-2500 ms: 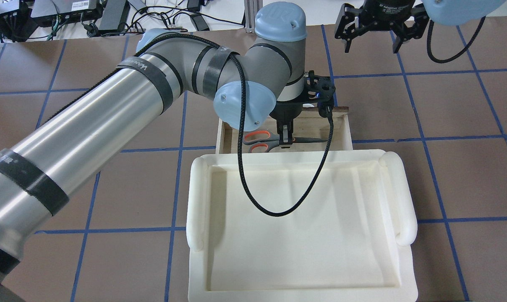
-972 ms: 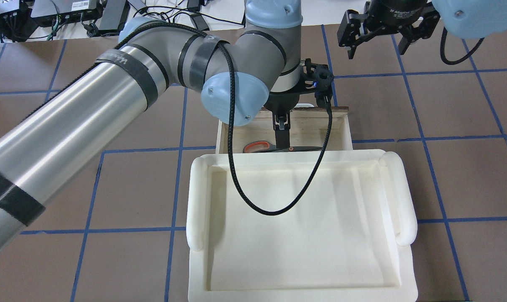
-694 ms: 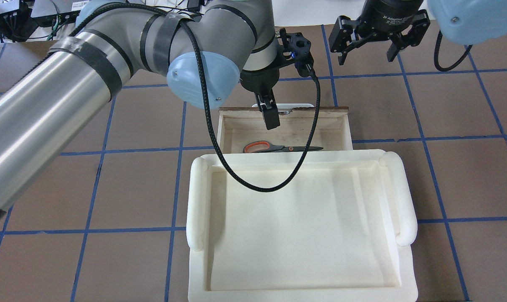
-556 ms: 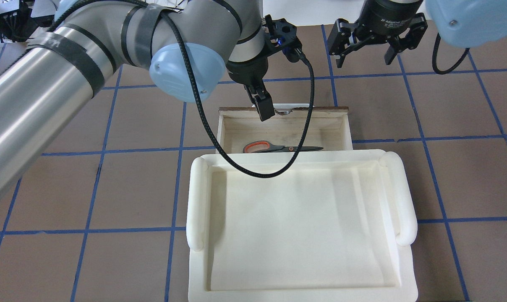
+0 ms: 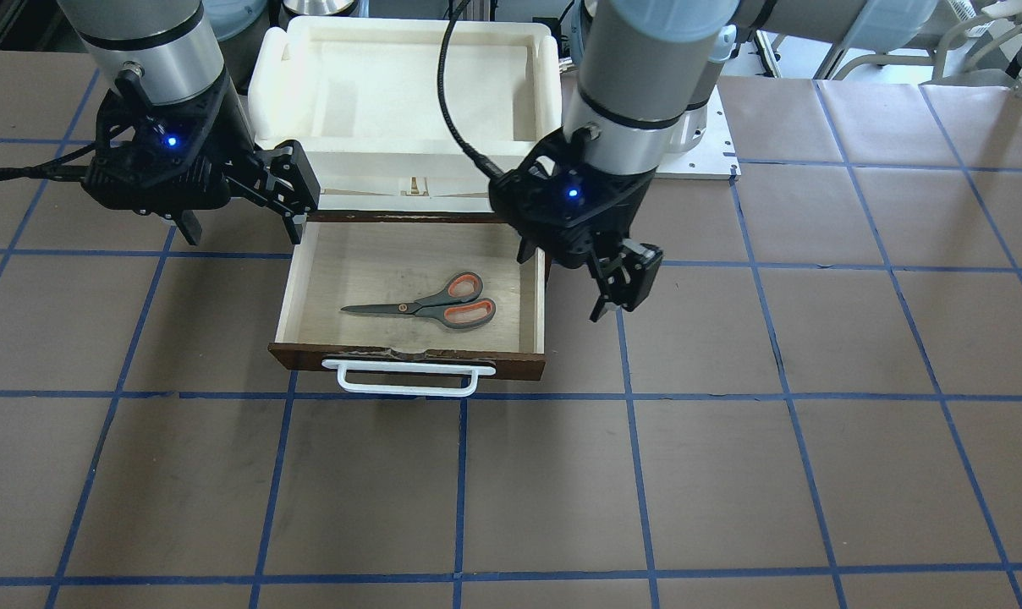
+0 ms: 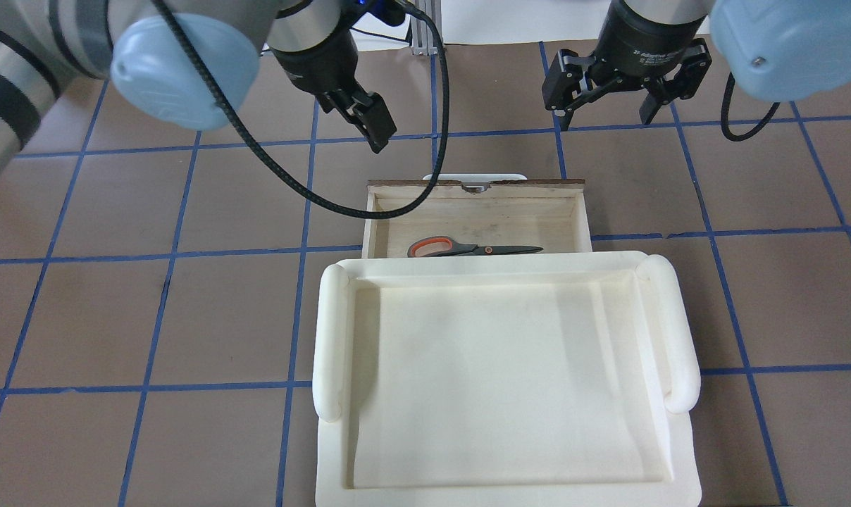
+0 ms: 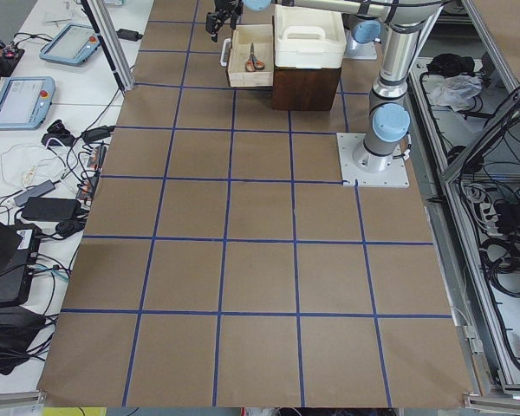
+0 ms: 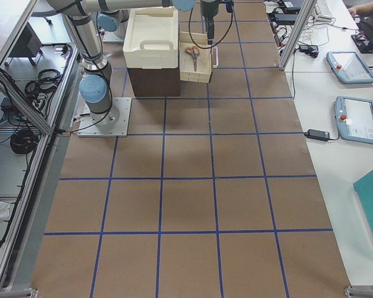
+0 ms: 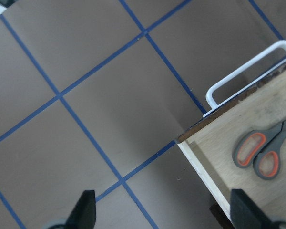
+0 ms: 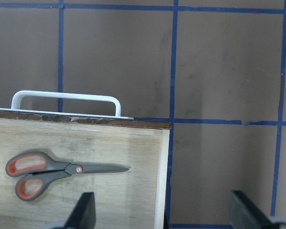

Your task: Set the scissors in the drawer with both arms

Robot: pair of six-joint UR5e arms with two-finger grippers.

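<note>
Already the scissors [image 5: 431, 309] lie flat inside the open drawer [image 5: 409, 359], with the left gripper [image 5: 621, 283] and right gripper [image 5: 240, 211] empty at either side, fingers spread, so probably only closing the drawer remains.

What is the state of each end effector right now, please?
Left end effector: open, holding nothing.
Right end effector: open, holding nothing.
</note>
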